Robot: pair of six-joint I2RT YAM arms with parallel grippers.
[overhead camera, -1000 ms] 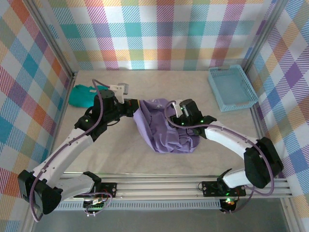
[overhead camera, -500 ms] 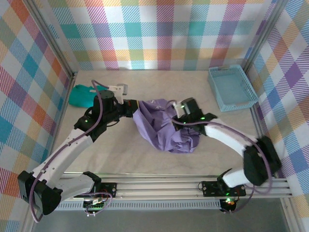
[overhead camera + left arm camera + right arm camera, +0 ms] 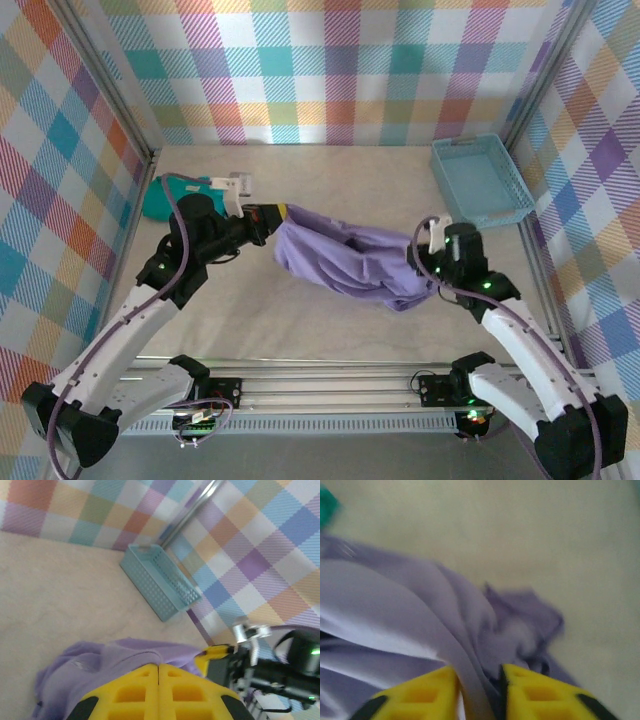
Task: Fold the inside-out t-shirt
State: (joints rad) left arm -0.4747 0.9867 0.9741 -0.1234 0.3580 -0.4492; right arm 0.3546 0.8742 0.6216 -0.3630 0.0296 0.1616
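Note:
The lavender t-shirt point(image 3: 350, 258) hangs stretched between both arms above the middle of the table, sagging in the middle. My left gripper point(image 3: 281, 214) is shut on its left end; in the left wrist view the yellow fingers point(image 3: 140, 692) press together with purple cloth point(image 3: 107, 665) pinched at their tips. My right gripper point(image 3: 418, 262) is partly open around the shirt's right end; in the right wrist view a thick band of fabric point(image 3: 445, 625) runs between the yellow fingers point(image 3: 530, 692). No lettering shows.
A teal-green folded garment point(image 3: 163, 198) lies at the back left beside the left arm. A light blue basket point(image 3: 480, 182) stands at the back right, also seen as the basket point(image 3: 160, 582) from the left wrist. Checked walls enclose the table.
The right gripper has moved well to the right, pulling the bunched shirt out into a long stretched band.

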